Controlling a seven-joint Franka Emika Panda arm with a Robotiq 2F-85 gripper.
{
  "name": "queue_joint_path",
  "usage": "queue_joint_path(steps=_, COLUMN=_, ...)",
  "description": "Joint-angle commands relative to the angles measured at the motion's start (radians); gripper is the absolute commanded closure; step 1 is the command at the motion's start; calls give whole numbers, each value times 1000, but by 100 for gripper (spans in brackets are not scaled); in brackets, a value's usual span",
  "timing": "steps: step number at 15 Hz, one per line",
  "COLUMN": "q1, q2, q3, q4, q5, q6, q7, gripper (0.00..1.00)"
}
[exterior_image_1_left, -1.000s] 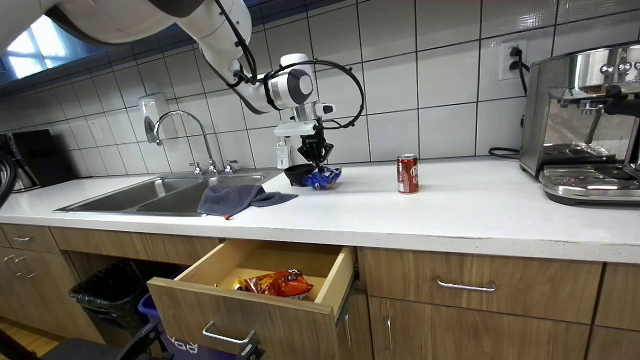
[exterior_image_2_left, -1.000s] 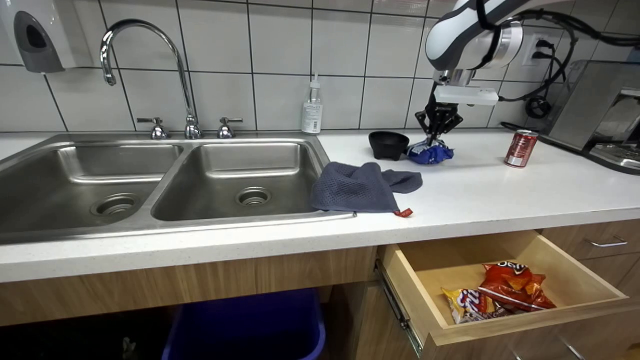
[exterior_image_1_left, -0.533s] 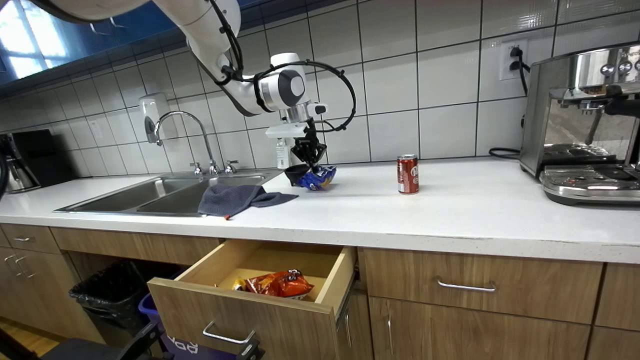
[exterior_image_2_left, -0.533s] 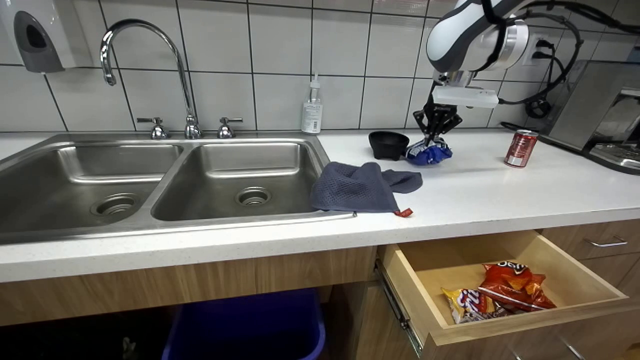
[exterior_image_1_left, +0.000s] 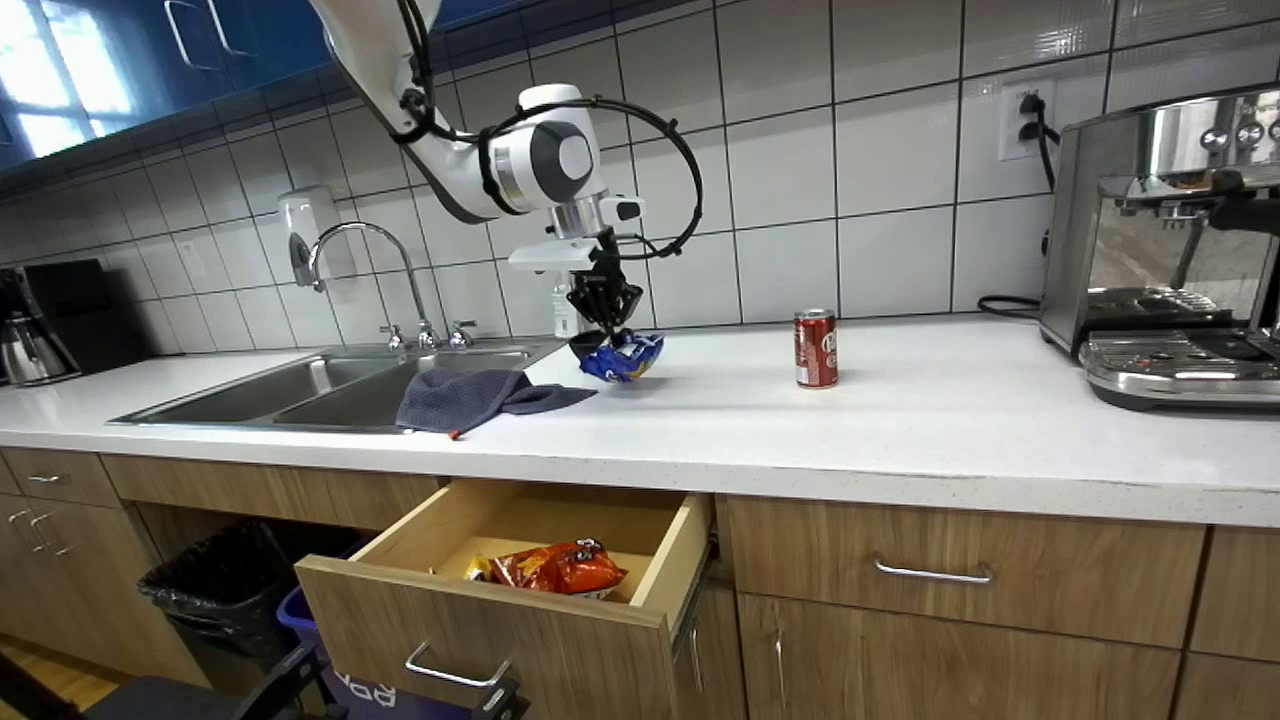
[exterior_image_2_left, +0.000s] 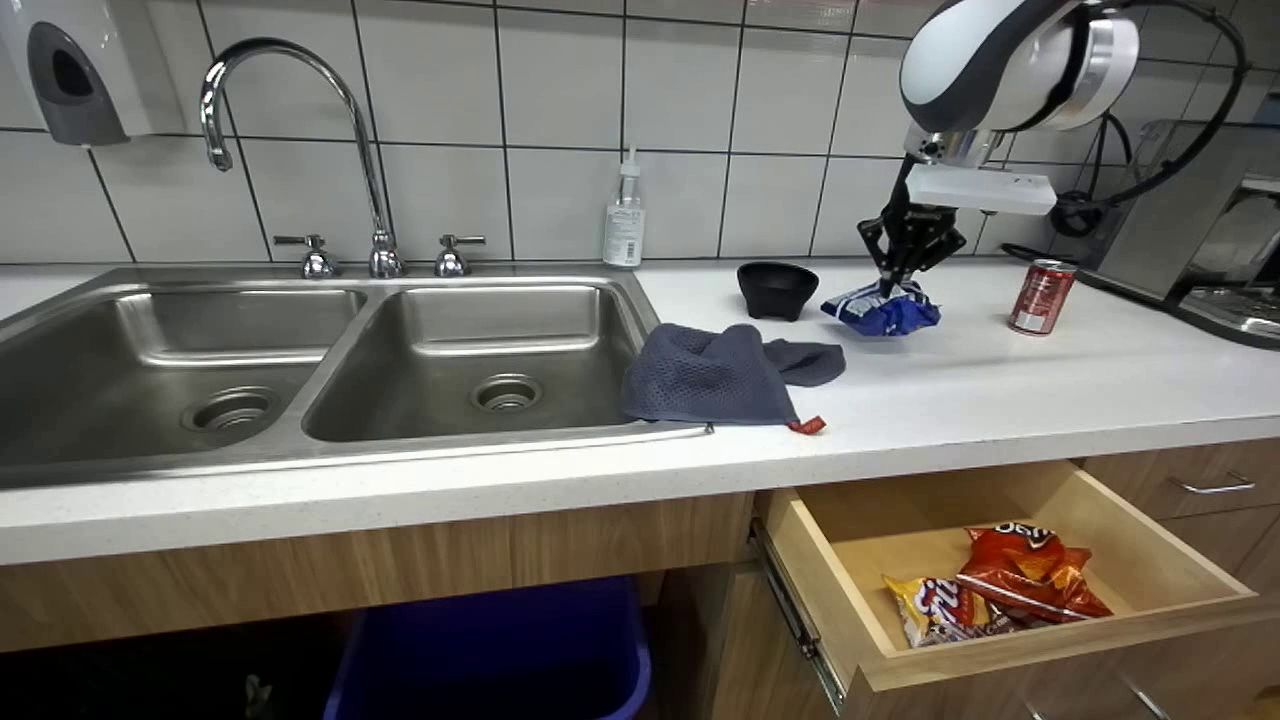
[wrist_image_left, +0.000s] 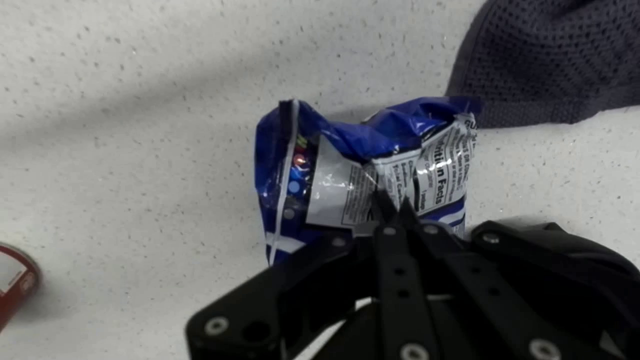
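A white counter (exterior_image_1_left: 950, 430) spans an exterior view from edge to edge, with a sink (exterior_image_1_left: 330, 392) set in it left of centre. A pulled-out drawer (exterior_image_1_left: 540, 625) juts at lower centre, and a coffee machine (exterior_image_1_left: 1150, 260) stands at upper right. In an exterior view, a grey cloth (exterior_image_2_left: 715, 380) lies mid-frame over the sink's corner. My gripper (wrist_image_left: 396, 206) reaches up from the bottom of the wrist view, pinching a blue bag (wrist_image_left: 352, 175) at the centre of that frame; I cannot tell whether the bag touches the counter. In an exterior view, a red bag (exterior_image_2_left: 1030, 570) lies at lower right in the drawer; at upper right stand a black bowl (exterior_image_2_left: 777, 292), just left of the blue bag, and a red can (exterior_image_2_left: 1043, 298) farther right.
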Motion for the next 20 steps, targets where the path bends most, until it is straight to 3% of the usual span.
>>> queue_joint_path(steps=1, q1=-13, q2=-151, q3=8, q4=-201, q5=0, q6=56, q7=-17, gripper=100)
queue_joint_path(steps=13, q1=-16, q2=-437, q3=16, q4=-582, q5=-14, q6=115, q7=-60, gripper=100)
queue_joint_path(steps=20, q1=-9, q2=-555, q3=35, q4=-743, q5=-47, q6=119, q7=-31, gripper=100)
